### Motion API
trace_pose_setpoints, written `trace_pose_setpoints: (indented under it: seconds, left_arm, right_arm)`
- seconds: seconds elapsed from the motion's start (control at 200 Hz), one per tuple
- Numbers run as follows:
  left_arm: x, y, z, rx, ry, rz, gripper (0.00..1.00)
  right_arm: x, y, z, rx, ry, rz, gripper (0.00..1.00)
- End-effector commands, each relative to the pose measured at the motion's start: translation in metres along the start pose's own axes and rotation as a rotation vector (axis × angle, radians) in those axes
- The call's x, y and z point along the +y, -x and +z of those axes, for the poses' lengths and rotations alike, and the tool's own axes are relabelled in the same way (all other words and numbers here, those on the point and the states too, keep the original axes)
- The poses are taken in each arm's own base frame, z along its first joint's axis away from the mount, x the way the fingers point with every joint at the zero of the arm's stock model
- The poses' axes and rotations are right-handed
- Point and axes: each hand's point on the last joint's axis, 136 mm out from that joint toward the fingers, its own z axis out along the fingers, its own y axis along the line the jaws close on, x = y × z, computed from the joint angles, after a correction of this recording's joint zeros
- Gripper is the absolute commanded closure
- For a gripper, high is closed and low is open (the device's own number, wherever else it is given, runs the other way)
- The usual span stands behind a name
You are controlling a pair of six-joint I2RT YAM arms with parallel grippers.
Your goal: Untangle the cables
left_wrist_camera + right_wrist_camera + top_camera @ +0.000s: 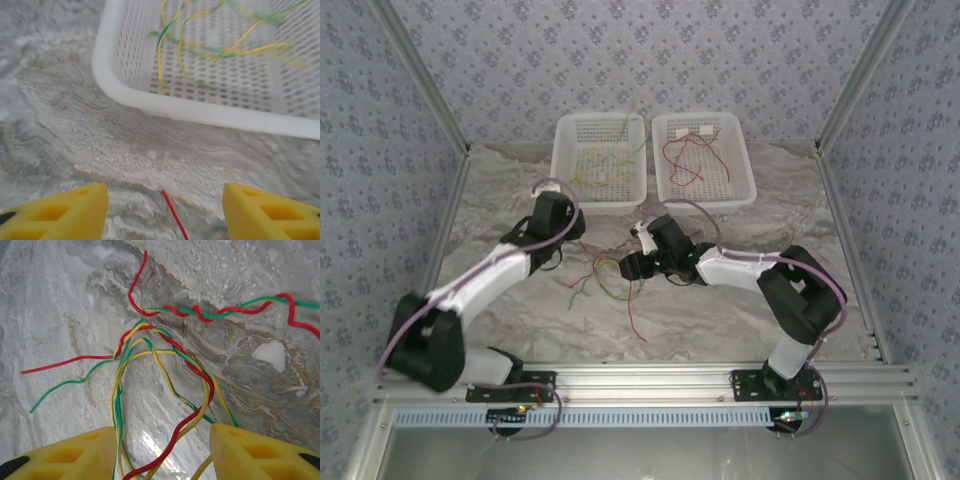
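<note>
Loosely twisted cables [172, 343] run between parted fingers [75, 455] of the right end effector [161, 450].

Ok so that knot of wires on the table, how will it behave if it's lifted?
Probably floppy: the tangled cables lie in loose curves and kinks on the table. Likely light, since the strands are thin. Lifting one strand would probably drag others along, because red and green twist around each other.

Bright even light, faint glare, foreground perhaps blurred
</note>
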Motion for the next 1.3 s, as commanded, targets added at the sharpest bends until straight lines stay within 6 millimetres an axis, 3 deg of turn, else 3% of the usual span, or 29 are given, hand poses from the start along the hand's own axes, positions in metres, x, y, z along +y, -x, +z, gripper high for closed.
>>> trace_pose_setpoints:
  seconds: [0.0,0.165,0.285,0.345,0.43,0.705,1.004,1.034,1.079,1.299]
  left_arm:
    - [0.038,-0.022,-0.034,0.002,0.099,-0.028,0.37]
    - [0.062,-0.040,-0.070,-0.027,0.090,-0.067,0.35]
    - [0.069,-0.047,-0.077,-0.032,0.089,-0.081,0.34]
    - [0.071,-0.049,-0.077,-0.032,0.094,-0.083,0.34]
    - [0.068,-0.050,-0.072,-0.028,0.088,-0.080,0.33]
    - [0.055,-0.039,-0.066,-0.043,0.055,-0.079,0.33]
    - [0.021,-0.010,-0.084,-0.123,-0.139,-0.064,0.31]
    - [0.017,-0.007,-0.087,-0.136,-0.167,-0.065,0.24]
    - [0.009,-0.002,-0.092,-0.157,-0.221,-0.070,0.23]
    - [-0.050,0.006,-0.116,-0.237,-0.623,-0.050,0.23]
  right_arm:
    - [-0.001,-0.017,0.011,0.090,-0.018,0.033,0.46]
    - [-0.007,-0.032,0.024,0.160,-0.048,0.038,0.51]
    - [-0.004,-0.032,0.028,0.170,-0.039,0.040,0.63]
    - [-0.003,-0.027,0.026,0.156,-0.045,0.037,0.74]
    - [-0.001,-0.018,0.018,0.127,-0.053,0.021,0.88]
    - [0.022,0.010,-0.033,0.029,-0.032,-0.081,0.97]
    - [0.029,0.045,-0.105,-0.147,-0.119,-0.163,1.00]
    - [0.026,0.048,-0.112,-0.169,-0.139,-0.166,1.00]
    - [0.023,0.052,-0.122,-0.203,-0.163,-0.165,1.00]
    - [-0.002,0.065,-0.157,-0.337,-0.225,-0.068,1.00]
